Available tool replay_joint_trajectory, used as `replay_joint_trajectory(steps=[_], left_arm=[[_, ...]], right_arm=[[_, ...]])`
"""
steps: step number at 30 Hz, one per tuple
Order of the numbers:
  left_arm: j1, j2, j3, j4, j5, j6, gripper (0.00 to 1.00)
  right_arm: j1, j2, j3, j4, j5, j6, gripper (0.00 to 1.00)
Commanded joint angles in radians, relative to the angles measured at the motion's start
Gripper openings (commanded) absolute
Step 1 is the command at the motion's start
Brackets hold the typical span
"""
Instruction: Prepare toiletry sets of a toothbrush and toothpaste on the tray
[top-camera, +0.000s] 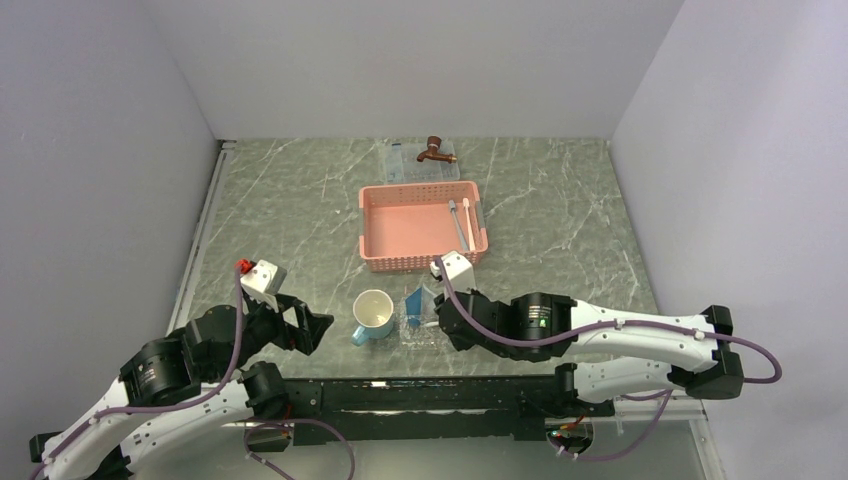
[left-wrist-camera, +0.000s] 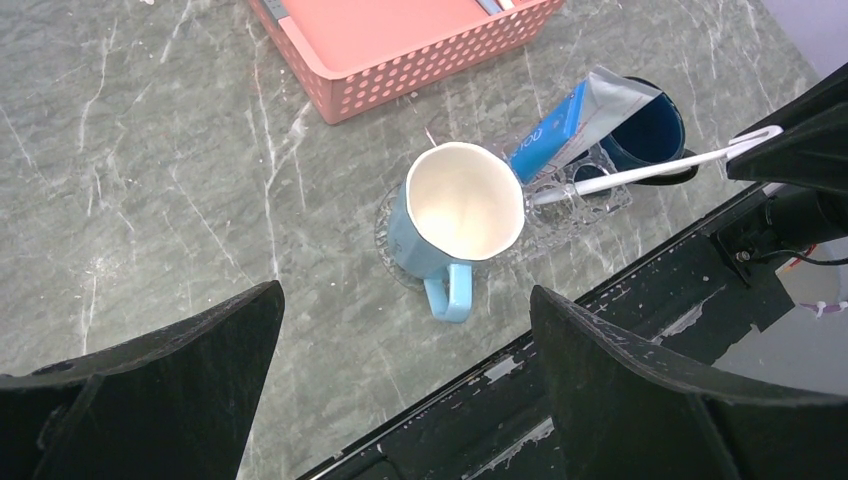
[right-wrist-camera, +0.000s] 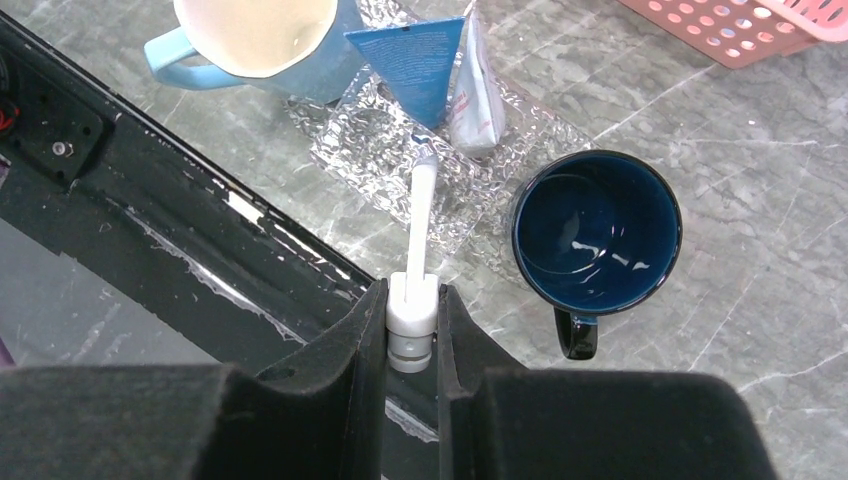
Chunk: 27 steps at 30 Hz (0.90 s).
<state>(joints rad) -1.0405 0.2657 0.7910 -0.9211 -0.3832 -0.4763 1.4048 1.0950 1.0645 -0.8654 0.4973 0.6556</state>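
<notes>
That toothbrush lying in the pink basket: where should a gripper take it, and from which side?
Mid-handle, straight down from above, jaws across its width. The toothbrush lies flat on the floor of the pink basket, along its right wall, so the walls likely block any sideways approach.

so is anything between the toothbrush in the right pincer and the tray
Nothing visible. The toothbrush held by the right pincer points over a bare patch of the tray; the toothpaste sits just past its tip.
</notes>
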Motion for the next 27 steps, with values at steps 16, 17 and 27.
replay_joint_trajectory(steps=[16,17,27], left_arm=[[-0.002,0.022,0.004,0.034,-0.022,-0.005,0.99],[-0.002,0.023,0.004,0.036,-0.022,-0.004,0.99],[-0.003,0.032,0.005,0.036,-0.019,-0.002,0.99]], right_arm=[[0.039,0.045,-0.024,0.059,0.087,0.058,0.0],[0.04,0.05,-0.021,0.06,0.088,0.057,0.0],[0.051,0.071,-0.019,0.055,0.119,0.068,0.0]])
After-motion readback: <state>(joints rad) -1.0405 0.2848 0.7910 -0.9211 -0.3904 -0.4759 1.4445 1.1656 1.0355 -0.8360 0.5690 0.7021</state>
